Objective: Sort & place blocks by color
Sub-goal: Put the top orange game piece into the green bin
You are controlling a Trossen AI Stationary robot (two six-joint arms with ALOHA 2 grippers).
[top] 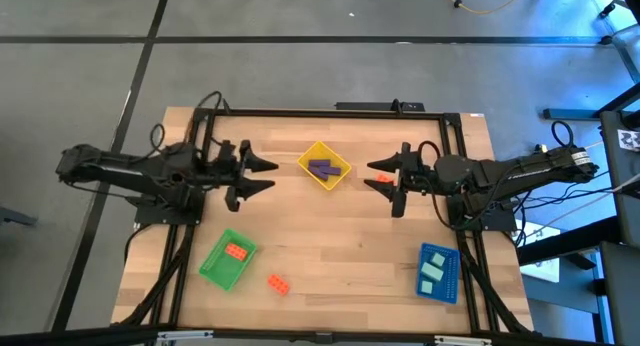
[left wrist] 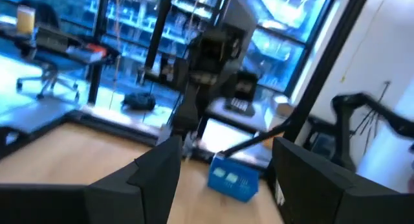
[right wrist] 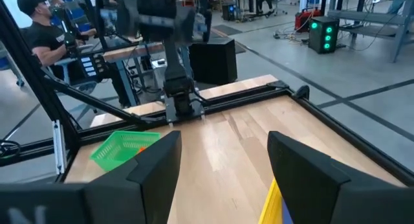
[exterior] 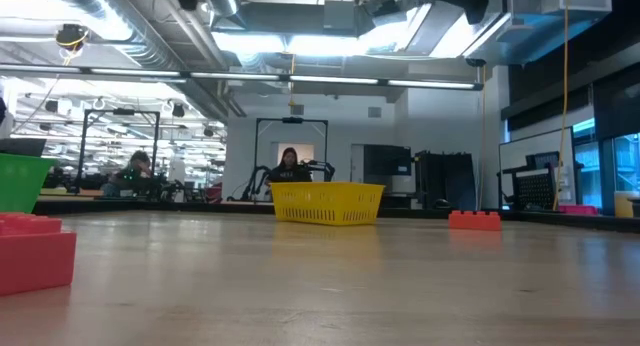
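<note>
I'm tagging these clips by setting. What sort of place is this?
Most likely a robotics lab or workshop: a wooden table with colored trays, exposed ducts and strip lights overhead, more arm rigs behind, and people at workbenches.

Three trays sit on the worktop: one yellow tray, one green tray and one blue tray. The yellow tray holds three purple blocks. The green tray holds one orange-red block. The blue tray holds three mint-teal blocks. Two more orange-red blocks lie loose on the bare wood, one near the green tray and one beside the yellow tray. Two arms reach in, one from each side.
</note>
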